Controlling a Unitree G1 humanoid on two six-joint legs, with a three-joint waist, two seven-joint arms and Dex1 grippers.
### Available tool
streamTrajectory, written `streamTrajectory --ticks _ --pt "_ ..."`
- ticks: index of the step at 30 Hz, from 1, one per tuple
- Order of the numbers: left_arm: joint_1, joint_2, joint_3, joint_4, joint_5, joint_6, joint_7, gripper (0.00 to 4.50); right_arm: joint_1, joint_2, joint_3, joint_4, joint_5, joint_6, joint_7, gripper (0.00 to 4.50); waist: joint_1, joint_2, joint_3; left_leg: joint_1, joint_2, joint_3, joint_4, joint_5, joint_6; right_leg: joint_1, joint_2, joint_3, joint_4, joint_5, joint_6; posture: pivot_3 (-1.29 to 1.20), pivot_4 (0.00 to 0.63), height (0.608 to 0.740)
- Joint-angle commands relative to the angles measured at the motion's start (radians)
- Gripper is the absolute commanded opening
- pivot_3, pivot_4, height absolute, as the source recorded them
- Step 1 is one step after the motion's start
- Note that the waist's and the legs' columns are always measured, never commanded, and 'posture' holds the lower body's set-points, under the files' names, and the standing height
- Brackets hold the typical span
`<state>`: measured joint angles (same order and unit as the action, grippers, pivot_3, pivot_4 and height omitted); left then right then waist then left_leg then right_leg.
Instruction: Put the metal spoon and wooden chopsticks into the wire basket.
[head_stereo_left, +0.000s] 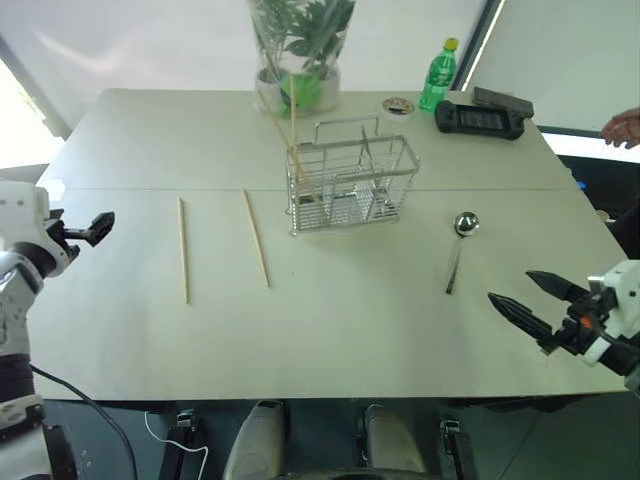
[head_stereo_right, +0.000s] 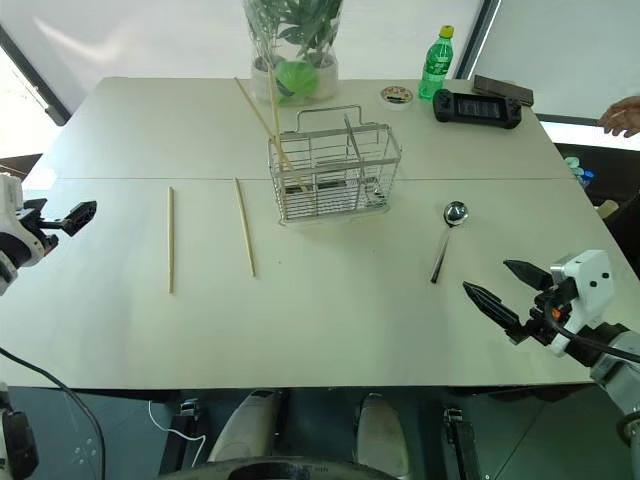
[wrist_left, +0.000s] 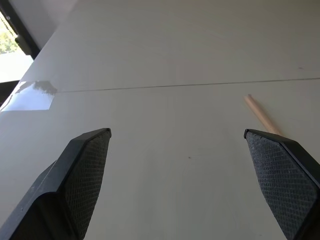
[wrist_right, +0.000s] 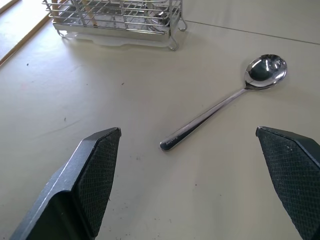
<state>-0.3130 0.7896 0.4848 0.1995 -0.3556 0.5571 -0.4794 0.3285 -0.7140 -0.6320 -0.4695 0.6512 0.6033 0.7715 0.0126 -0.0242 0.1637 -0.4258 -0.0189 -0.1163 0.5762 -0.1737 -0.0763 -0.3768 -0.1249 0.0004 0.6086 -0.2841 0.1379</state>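
the metal spoon (wrist_right: 222, 104) is being lined up by the wide-open right gripper (head_stereo_right: 507, 290), though its thin handle could perhaps be pushed away.

**Worktop and everything sitting on it**

The pale worktop (head_stereo_left: 350, 330) is carrying the lot. The wire basket (head_stereo_left: 350, 185) is standing near the middle, a couple of sticks leaning out of it. Two wooden chopsticks (head_stereo_left: 184, 250) are lying flat and apart to its left. The metal spoon (head_stereo_left: 458, 248) is lying to its right, bowl pointing away. Along the far edge, a glass vase of greenery (head_stereo_left: 300, 60), a green bottle (head_stereo_left: 437, 75), a small round tin (head_stereo_left: 398, 105) and a black handheld device (head_stereo_left: 480, 118) are sitting.
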Motion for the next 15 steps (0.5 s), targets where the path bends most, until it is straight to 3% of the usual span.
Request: streamTrajectory --ticks 1,15 --pt "-0.017 0.004 0.012 -0.022 -0.001 -0.026 0.007 4.5 -0.011 -0.01 -0.011 -0.023 0.016 -0.004 -0.005 4.48 0.0 0.0 0.0 0.0 0.0 0.0 0.0 0.0 0.0 0.0 0.0 0.0 0.0 0.0 0.0 0.0 0.15 0.72" --pt "-0.021 0.009 0.003 -0.041 0.0 -0.01 0.002 4.5 -0.032 -0.014 -0.005 -0.016 0.016 0.002 -0.017 4.48 0.0 0.0 0.0 0.0 0.0 0.0 0.0 0.001 0.001 0.001 0.0 0.0 0.0 0.0 0.0 0.0 0.15 0.72"
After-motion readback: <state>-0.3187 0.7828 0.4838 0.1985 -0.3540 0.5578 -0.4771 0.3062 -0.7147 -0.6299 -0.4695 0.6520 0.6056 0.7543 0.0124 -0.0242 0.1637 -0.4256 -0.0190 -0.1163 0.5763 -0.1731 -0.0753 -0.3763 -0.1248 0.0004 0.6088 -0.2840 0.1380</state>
